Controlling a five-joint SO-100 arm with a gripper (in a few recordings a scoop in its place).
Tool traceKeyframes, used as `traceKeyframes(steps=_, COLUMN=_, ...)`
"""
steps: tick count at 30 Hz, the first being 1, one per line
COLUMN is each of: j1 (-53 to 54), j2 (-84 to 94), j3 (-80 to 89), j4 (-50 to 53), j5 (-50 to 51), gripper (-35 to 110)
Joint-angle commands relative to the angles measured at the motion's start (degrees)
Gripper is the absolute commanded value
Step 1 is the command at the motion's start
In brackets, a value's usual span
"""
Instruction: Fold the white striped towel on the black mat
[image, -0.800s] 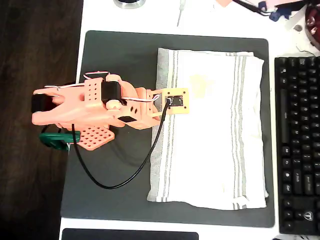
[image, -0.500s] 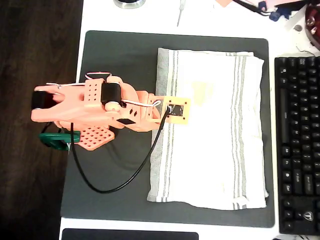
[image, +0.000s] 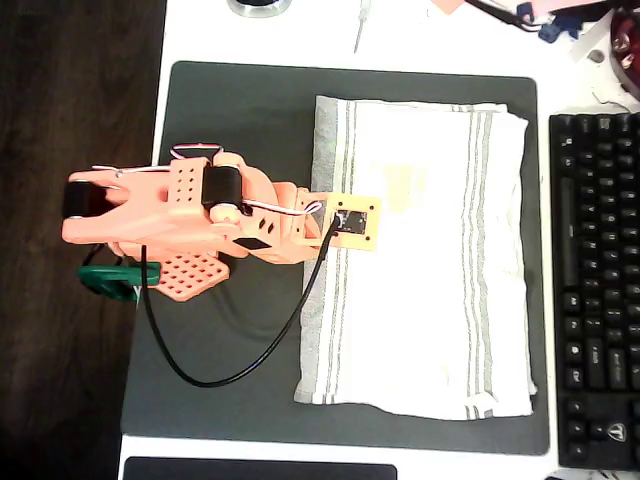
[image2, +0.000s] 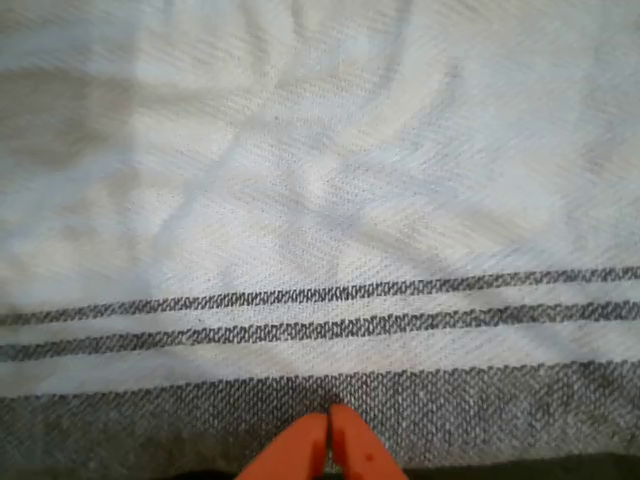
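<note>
The white striped towel (image: 420, 255) lay spread flat on the black mat (image: 230, 110), its grey-banded edge just beneath the gripper (image2: 329, 432), whose orange tips were pressed together, empty.

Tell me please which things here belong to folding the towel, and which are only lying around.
Belong to the job:
- white striped towel, lying flat
- black mat under it
- gripper, fingers together over the towel's grey edge band

Only lying around:
- black keyboard, right of the mat in the overhead view
- second dark mat, at the bottom edge
- white table
</note>
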Motion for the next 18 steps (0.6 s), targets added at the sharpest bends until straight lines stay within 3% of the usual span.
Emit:
traceKeyframes(steps=1, j1=-0.97, j2=1.32, j3=1.23, j4=-1.67, j5=0.18, gripper=0)
traceKeyframes(steps=10, j1=-3.43, j2=-8.26, j3=-2.90, j4=-11.25, j5=-1.58, gripper=0)
traceKeyframes(steps=18, j1=-12.74, j2=-28.04, j3=-21.45, j4=-13.27, j5=2.72, gripper=0)
